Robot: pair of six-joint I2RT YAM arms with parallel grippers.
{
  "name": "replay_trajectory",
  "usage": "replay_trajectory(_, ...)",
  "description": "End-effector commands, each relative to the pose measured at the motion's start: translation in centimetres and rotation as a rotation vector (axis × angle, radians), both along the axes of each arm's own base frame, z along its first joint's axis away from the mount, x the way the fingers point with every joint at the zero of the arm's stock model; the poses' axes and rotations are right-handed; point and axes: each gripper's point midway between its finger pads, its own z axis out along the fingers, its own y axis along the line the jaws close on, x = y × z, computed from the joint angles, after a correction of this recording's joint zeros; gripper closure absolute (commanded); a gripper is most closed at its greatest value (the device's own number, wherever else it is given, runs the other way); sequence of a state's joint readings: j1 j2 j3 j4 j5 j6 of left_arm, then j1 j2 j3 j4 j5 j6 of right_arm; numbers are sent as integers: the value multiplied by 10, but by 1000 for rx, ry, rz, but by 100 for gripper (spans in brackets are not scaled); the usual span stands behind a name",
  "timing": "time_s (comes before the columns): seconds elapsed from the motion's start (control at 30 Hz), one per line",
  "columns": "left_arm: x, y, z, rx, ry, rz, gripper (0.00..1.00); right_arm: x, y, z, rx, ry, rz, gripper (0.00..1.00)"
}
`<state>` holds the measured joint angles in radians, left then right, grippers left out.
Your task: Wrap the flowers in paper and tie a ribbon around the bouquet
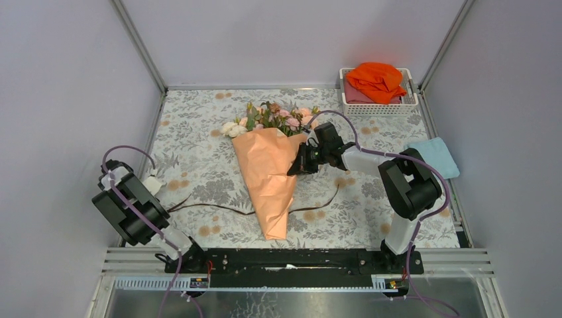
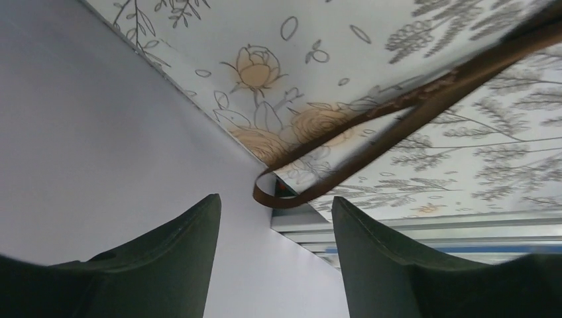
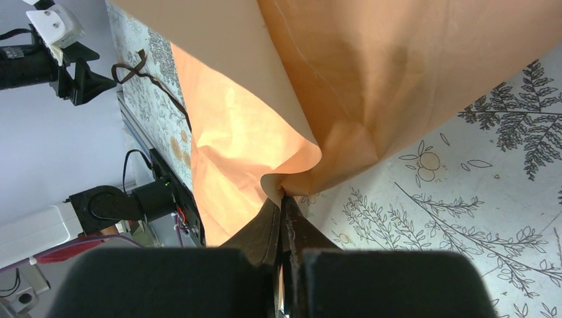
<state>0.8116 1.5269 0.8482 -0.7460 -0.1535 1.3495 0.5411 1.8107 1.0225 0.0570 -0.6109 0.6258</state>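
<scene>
The bouquet lies in the middle of the table: peach-orange paper rolled into a cone, its narrow end toward me. Pink and cream flowers stick out of the far end. My right gripper is shut on the paper's right edge; in the right wrist view the pinched fold sits at the tips of the right gripper. The dark brown ribbon runs across the table under the cone. Its looped left end hangs just ahead of my open left gripper, not between the fingers.
A white basket holding a bright orange cloth stands at the back right. A light blue cloth lies by the right wall. The left wall is close to the left gripper. A metal rail borders the near edge.
</scene>
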Motion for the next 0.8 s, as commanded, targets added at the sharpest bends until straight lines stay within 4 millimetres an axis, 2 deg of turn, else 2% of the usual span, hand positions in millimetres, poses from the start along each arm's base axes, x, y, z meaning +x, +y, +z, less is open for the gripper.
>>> replay_trajectory(0.0,12,19,-6,3,10,-108,33,0,3,9,9,-43,16,100)
replay_trajectory(0.13,9,8,-23,-51,19,-115,34,1,3,5,4,-39,16,100)
replay_trajectory(0.3,15,13,-33,-70,22,-74,43,2,3,2,-3,-40,22,100)
replay_trajectory(0.4,15,12,-40,-113,53,-46,56,2,3,2,-3,-43,25,100)
replay_trajectory(0.5,10,0,-44,-187,83,-34,79,1,3,2,-3,-47,27,100)
replay_trajectory(0.57,7,-11,-43,-240,85,-44,98,1,3,1,-5,-48,29,100)
replay_trajectory(0.67,10,-19,-40,-267,51,-42,100,1,3,0,-6,-42,29,100)
replay_trajectory(0.77,23,-25,-28,-294,-24,-14,100,1,3,-1,-3,-44,30,100)
